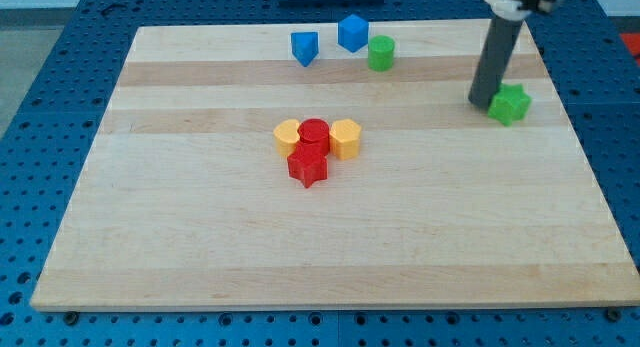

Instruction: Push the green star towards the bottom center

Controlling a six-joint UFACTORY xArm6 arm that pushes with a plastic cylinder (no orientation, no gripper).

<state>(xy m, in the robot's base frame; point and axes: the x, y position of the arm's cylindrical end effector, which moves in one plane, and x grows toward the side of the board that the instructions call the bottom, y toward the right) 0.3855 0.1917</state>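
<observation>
Currently the green star [510, 104] is being seen near the view's right edge of the desk [200, 257], in the upper part of the board, with my tip [480, 100] being held just at its left side, touching it or very nearly so. No pincer is being carried by this arm, so nothing is being gripped; only a straight dark rod is being presented, and contact is being made by pushing alone. The star is being judged light, rigid and hard, probably plastic, and likely to slide easily over the smooth pale wood; because of its points it is being expected to spin if struck off-centre, so the push is best being applied from its upper right, through its middle. Elsewhere, a red cylinder [314, 131], a red star [307, 167] and two yellow blocks [288, 138] [345, 139] are being shown clustered together near the centre, while two blue blocks [305, 47] [352, 32] and a green cylinder [381, 53] are being shown along the view's top. All blocks are being seen as matte and solid-coloured.
</observation>
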